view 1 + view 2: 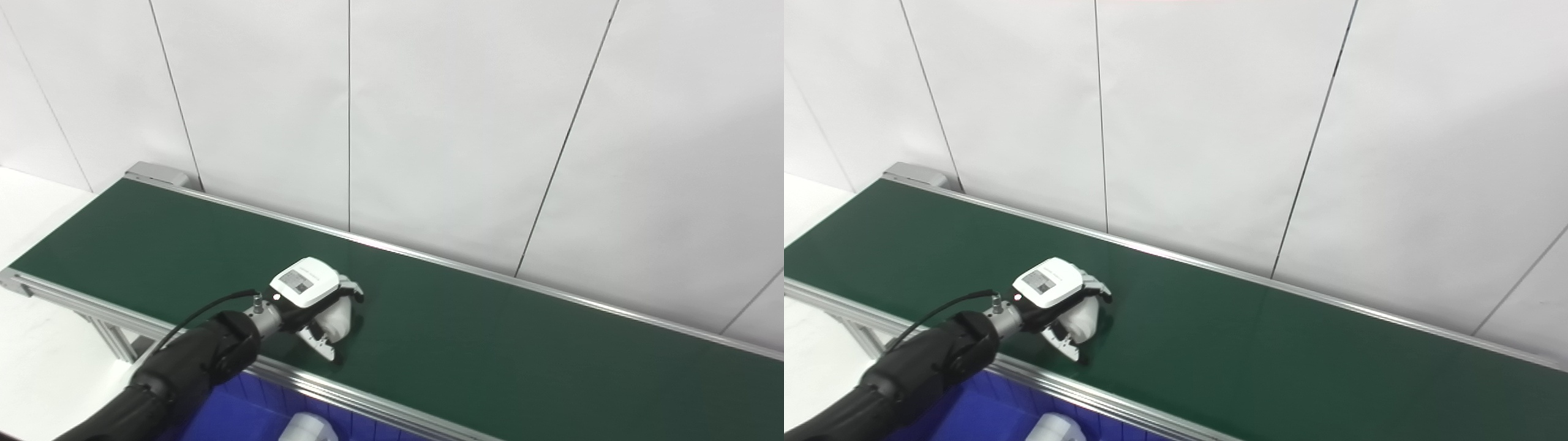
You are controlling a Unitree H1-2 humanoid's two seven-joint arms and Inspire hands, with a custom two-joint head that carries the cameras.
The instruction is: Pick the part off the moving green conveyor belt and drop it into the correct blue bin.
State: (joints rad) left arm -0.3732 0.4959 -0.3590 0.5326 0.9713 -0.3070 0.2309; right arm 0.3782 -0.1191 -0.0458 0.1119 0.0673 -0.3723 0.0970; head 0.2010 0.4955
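My left hand reaches over the near side of the green conveyor belt. Its fingers curl around a white rounded part that rests on the belt under the palm; the same part shows in the right eye view. The thumb sticks out below the part toward the near rail. A blue bin lies below the belt's near edge, with another white part in it. My right hand is not in view.
An aluminium rail runs along the belt's near edge, and another along the far edge. A white panelled wall stands right behind the belt. The belt's left end has a grey cap.
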